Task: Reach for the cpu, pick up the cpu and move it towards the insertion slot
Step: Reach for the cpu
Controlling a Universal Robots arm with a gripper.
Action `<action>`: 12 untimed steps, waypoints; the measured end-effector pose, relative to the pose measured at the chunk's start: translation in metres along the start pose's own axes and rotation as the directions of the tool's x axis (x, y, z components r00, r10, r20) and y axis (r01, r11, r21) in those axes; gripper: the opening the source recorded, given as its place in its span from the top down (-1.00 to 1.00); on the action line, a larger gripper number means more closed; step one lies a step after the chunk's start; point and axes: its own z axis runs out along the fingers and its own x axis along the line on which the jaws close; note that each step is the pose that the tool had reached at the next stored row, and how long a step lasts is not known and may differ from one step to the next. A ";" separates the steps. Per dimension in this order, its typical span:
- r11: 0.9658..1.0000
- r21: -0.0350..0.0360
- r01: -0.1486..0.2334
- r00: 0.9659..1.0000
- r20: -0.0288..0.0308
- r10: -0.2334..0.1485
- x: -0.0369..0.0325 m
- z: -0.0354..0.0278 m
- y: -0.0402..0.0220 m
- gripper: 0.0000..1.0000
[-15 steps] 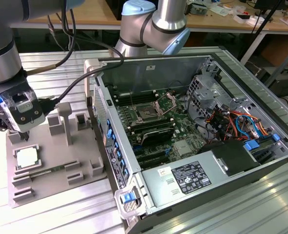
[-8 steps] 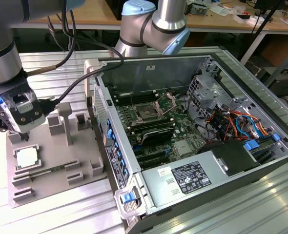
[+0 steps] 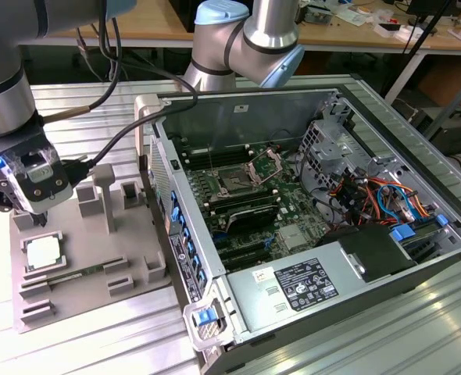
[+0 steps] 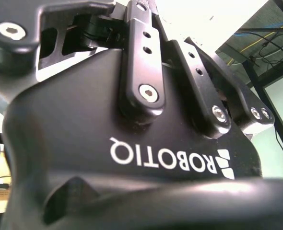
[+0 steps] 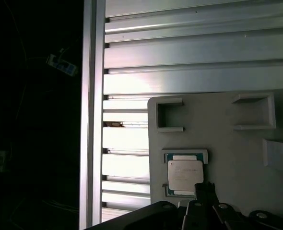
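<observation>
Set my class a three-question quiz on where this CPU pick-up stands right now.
1. Where does the cpu lie? A) on the grey fixture plate B) in a cardboard box C) on the floor
2. True or false: the hand hovers above the cpu.
3. Fill in: the insertion slot lies to the exterior view's ____ of the cpu.
Key: 1 A; 2 true; 3 right.

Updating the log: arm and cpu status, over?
Gripper hovers over the grey plastic fixture tray. Small silvery square cpu lies in its tray pocket close by, not lifted. Nothing between them.
</observation>
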 end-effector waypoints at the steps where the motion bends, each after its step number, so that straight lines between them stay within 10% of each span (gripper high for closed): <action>1: 1.000 0.000 0.000 1.000 0.000 0.000 0.0000 0.0002 0.0000 0.79; 12: 1.000 0.000 0.000 1.000 0.000 0.000 0.0001 0.0023 -0.0001 0.79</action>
